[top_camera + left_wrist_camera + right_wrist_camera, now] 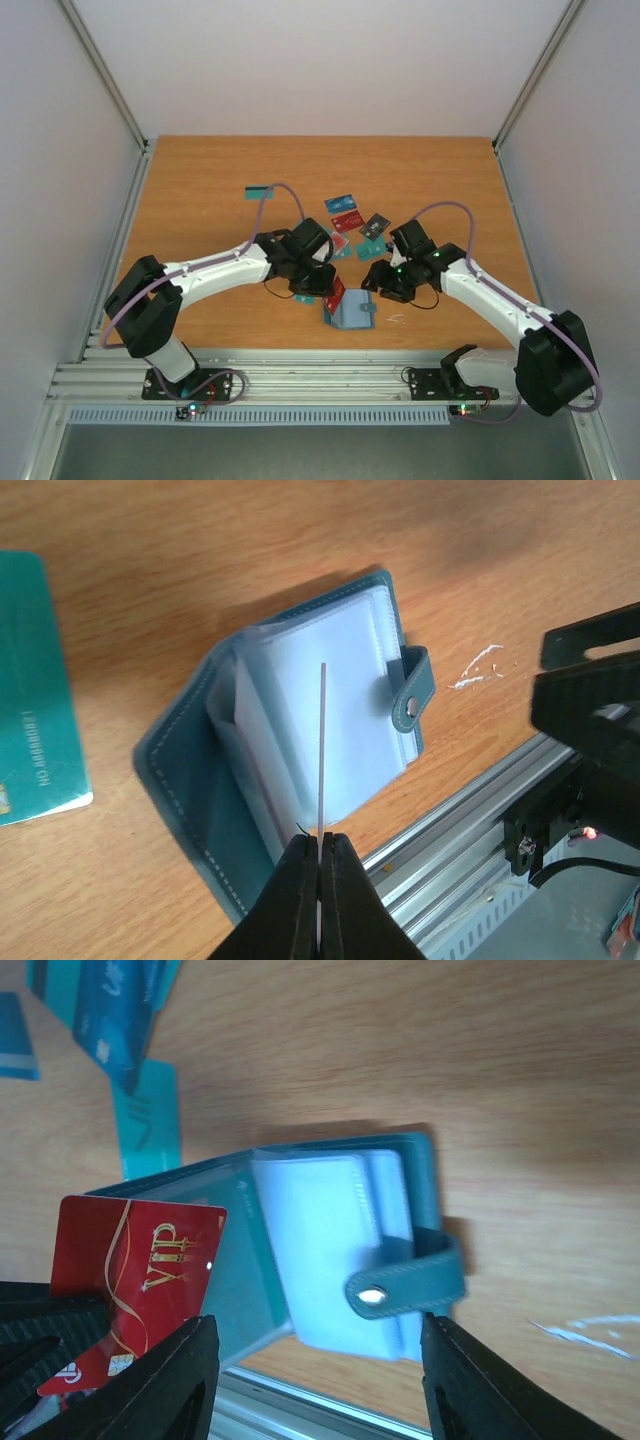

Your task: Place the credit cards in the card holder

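I can read the gold letters "VIP" on the red card point(140, 1280), just left of the card holder point(330, 1230) in my right wrist view. The teal card point(35, 680) left of the holder has tiny print I cannot read.

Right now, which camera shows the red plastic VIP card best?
Right wrist: the red plastic VIP card faces it, gold lettering readable. Left wrist sees its thin edge pinched in the left gripper. Top external shows a red sliver.
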